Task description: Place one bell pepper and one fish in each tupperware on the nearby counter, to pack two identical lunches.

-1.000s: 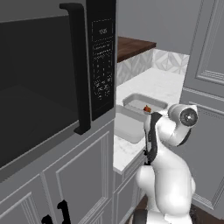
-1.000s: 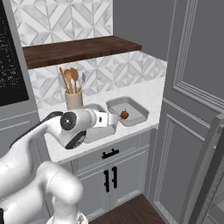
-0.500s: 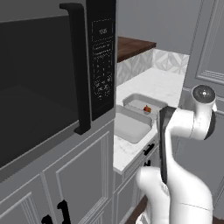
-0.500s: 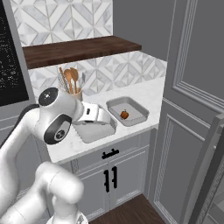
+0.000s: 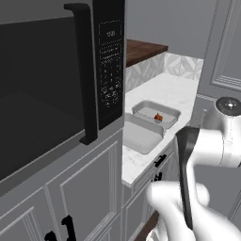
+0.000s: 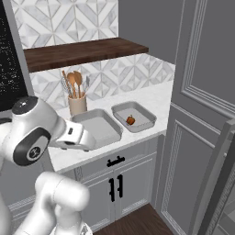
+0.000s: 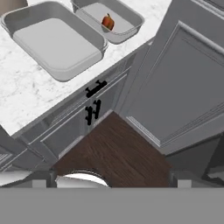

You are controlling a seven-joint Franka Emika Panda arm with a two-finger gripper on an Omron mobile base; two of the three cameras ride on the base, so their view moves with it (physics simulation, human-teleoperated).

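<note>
While one glossy red bell pepper [image 7: 107, 22] sits inside the far shallow light-grey rectangular tupperware [image 7: 131, 17] | nearer matching tupperware [image 7: 57, 46] bare | white marble counter [image 7: 26, 94] | gripper fingers released

Soft, even rendered light with no visible source and no hard shadows. The white counter [image 6: 151, 98] reads bright, while the microwave door [image 5: 42, 89] is dark, with only a faint dull sheen. Edges look slightly soft and low in detail in all views. The robot arm [image 5: 197, 155] nearest the camera is no blurrier than the rest.
</note>
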